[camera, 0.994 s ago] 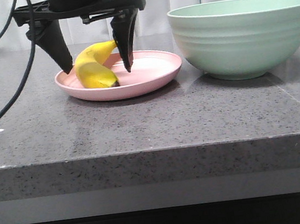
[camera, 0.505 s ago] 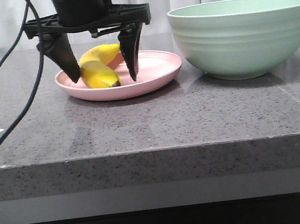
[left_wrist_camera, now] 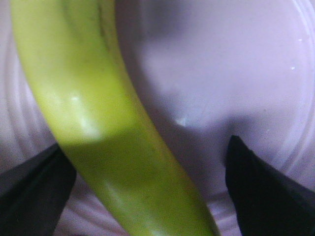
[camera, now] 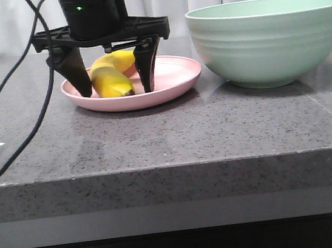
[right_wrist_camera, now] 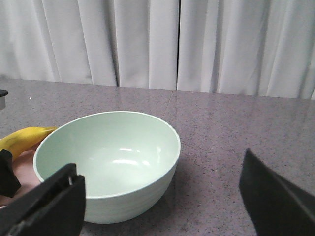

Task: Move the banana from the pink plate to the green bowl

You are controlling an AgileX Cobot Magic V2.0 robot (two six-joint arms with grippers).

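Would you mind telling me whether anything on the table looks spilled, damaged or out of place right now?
Nothing stands out. The banana lies on the pink plate between the open fingers of the left gripper, the green bowl stands upright and empty beside the plate, and the right gripper hangs open in front of the bowl.

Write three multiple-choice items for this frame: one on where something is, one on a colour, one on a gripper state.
1. Where does the banana lie?
A. in the green bowl
B. on the pink plate
C. on the bare table

2. What colour is the bowl's inside?
A. pale mint green
B. pink
C. yellow

3. How does the left gripper stand?
A. shut on the banana
B. open, fingers astride the banana
C. open above the bowl

Answers: 1 B, the front view shows it on the plate. 2 A, the right wrist view looks into it. 3 B, a gap shows beside one finger.
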